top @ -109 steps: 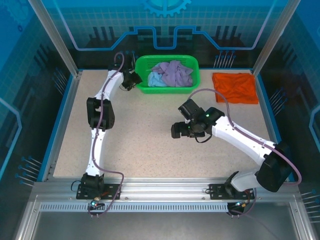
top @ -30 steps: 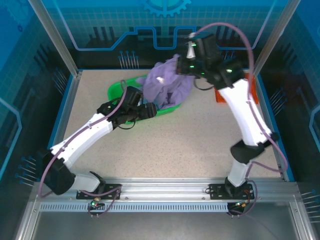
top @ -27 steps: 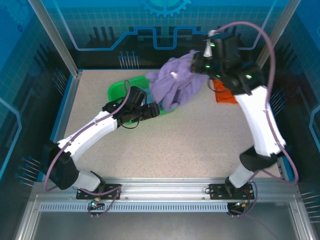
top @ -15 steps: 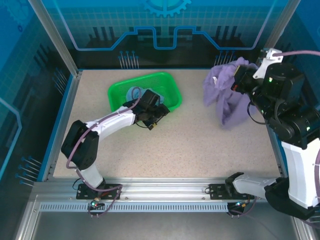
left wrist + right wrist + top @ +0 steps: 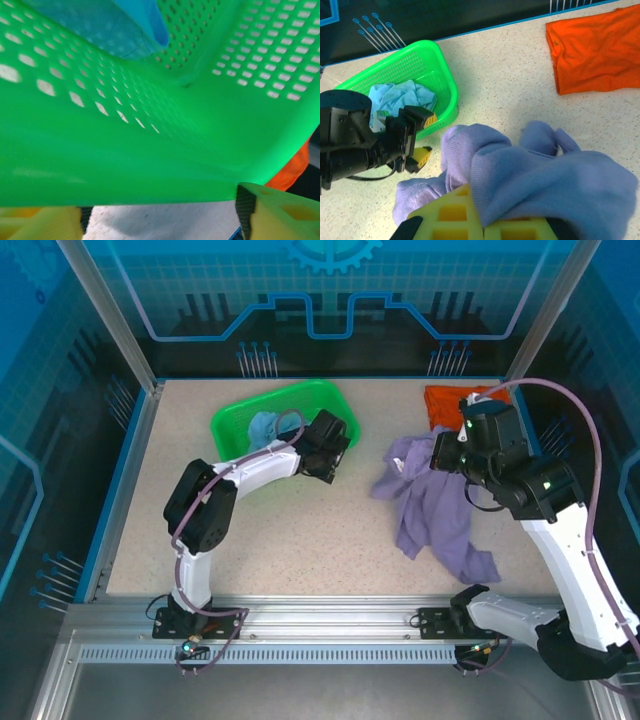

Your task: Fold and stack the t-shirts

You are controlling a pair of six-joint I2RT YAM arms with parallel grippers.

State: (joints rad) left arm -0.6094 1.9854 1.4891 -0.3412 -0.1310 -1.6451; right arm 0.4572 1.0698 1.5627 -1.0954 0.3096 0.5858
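**Purple shirt hangs from the right gripper, basket has moved**

The speckled table [image 5: 300,540] sits inside blue walls.

The purple shirt [image 5: 440,520] is the biggest thing. It hangs crumpled over the right side of the table. Its top end is bunched up at the right gripper [image 5: 447,455], and its tail trails toward the near edge. The right gripper is clamped tight on that bunch of cloth.

The green basket [image 5: 228,418] sits at the back left, turned at a slant. The left gripper [image 5: 160,220] is at the basket's near right corner. Its two fingers stand wide apart and hold nothing. The basket's rim is just above them in the left wrist view. I cannot tell if they touch it.

The orange shirt [image 5: 445,400] lies flat at the back right, partly hidden behind the right arm. The light blue shirt [image 5: 264,427] is balled up inside the basket.

Half a second ago the purple shirt hung in the air on the far right. Now it is lower and still hangs from the right gripper. At the start it was in the basket, which stood straight at the back middle.
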